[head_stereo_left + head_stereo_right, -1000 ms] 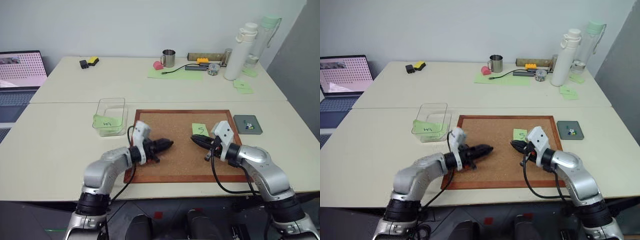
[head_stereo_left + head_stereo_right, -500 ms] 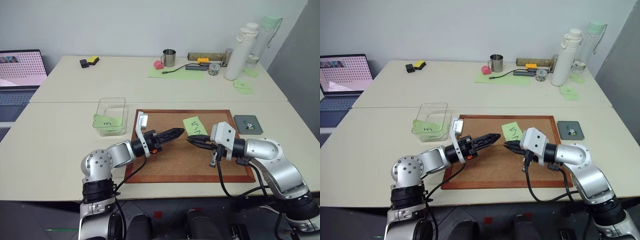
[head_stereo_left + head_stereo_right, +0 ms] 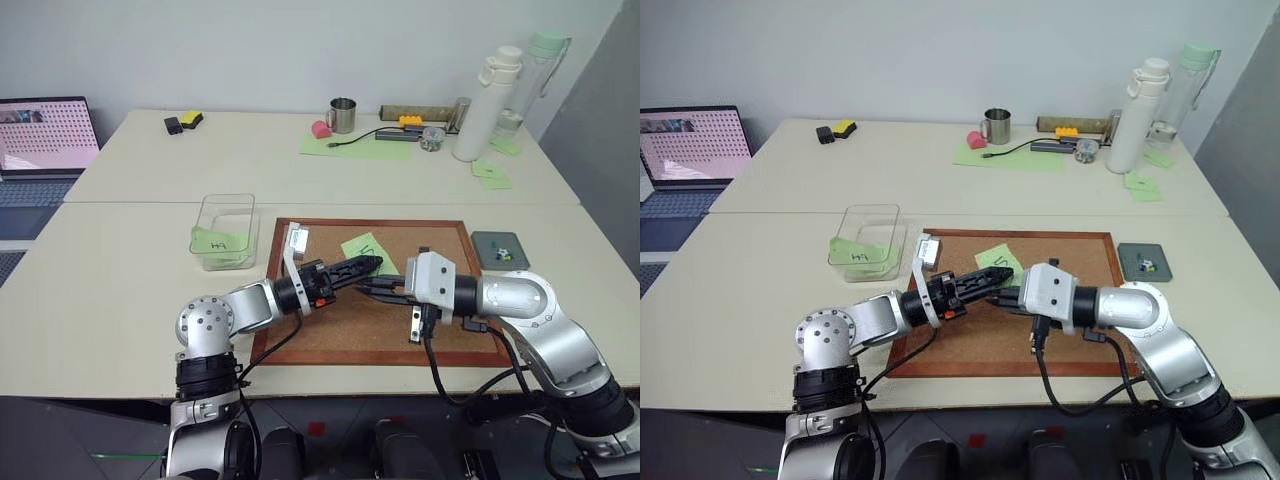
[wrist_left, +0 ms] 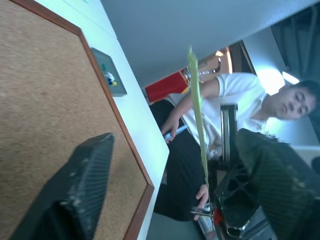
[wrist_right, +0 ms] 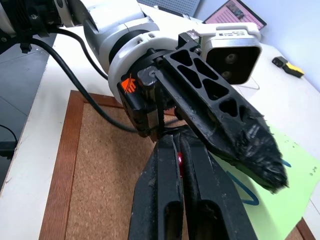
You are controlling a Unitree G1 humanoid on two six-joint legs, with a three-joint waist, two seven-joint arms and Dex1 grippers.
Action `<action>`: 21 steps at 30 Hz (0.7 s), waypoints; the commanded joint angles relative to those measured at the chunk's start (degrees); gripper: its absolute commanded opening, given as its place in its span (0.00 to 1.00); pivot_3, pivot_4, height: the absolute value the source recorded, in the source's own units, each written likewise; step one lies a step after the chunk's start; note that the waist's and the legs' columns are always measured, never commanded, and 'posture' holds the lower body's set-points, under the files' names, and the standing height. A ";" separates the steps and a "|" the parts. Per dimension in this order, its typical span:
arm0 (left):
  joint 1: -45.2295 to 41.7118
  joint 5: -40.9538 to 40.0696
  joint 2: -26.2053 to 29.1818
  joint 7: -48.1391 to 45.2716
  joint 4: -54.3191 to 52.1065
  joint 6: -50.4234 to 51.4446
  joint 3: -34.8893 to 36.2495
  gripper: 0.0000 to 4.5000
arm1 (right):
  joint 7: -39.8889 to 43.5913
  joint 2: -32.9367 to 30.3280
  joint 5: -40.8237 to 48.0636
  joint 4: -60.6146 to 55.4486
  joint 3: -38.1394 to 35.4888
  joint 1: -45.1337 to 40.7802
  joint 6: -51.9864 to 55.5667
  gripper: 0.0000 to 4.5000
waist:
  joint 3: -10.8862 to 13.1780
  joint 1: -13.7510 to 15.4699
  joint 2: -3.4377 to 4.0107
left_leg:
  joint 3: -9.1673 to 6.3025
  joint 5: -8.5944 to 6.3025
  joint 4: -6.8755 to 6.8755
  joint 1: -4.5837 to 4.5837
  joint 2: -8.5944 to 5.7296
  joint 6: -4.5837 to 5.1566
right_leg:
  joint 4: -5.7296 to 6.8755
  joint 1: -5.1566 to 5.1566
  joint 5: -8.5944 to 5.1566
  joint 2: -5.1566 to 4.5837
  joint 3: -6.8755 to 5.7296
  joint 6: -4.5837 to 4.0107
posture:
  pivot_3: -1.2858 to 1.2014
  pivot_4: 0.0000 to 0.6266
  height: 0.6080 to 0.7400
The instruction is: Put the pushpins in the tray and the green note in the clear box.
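Pinches the green note (image 3: 365, 249) in the right end effector (image 3: 368, 287), clamped tight on the lower edge of the sheet. Lifts it clear of the corkboard (image 3: 330, 330) and tilts it, with the handwritten stroke facing up. Brings in the left end effector (image 3: 368, 266) from the other side, spread wide, one finger (image 4: 85, 175) to either side of the paper. Catches the sheet edge-on in the left wrist view, a thin green line standing between those two fingers, touching neither as far as can be told. Shows a small red speck (image 5: 179, 160) squeezed between the shut right fingers in the right wrist view; cannot tell for sure whether it is a pin head. Meets right above the middle of the corkboard, tips just beside each other, almost crossing. Leaves the clear box (image 3: 225, 212) on the tabletop (image 3: 120, 290) just off the board's left edge, with a green note marked H9 (image 3: 218, 242) lying inside. Leaves the tray (image 3: 485, 240) sitting just off the board's right edge, near the far corner, with tiny coloured pushpins (image 3: 502, 253) in it. Picks up a person (image 4: 230, 95) in a white shirt in the left wrist view, beyond the tabletop's edge. Shows a laptop (image 3: 45, 130) well off to the left and a metal mug (image 3: 340, 115) at the far side.
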 commanded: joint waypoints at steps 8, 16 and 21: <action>0.22 -1.36 1.51 -2.09 -1.75 -1.50 -3.02 0.36 | 0.09 -0.15 0.03 -2.32 -1.09 -1.95 -0.57 0.00 | 0.01 0.00 -0.02 | 0.01 0.00 0.01 0.00 -0.01 0.00 | 0.00 0.00 0.00 -0.01 0.00 0.00 | 0.52 0.24 1.00; 0.38 0.83 3.60 -4.69 -1.21 -3.86 -6.02 0.06 | -0.48 -0.24 0.02 -3.68 -1.62 -2.15 0.65 0.00 | 0.02 0.00 -0.02 | 0.01 0.00 0.00 0.00 -0.01 0.00 | 0.00 0.00 0.00 -0.01 0.00 0.00 | 0.52 0.24 1.00; -0.19 4.57 4.44 -4.31 0.21 -7.15 -8.01 0.01 | -0.49 -0.99 0.10 -4.44 -2.48 -1.90 0.94 0.00 | 0.02 0.04 -0.03 | 0.02 0.00 0.00 -0.01 -0.03 0.00 | -0.02 0.00 0.00 -0.03 0.01 0.00 | 0.52 0.24 1.00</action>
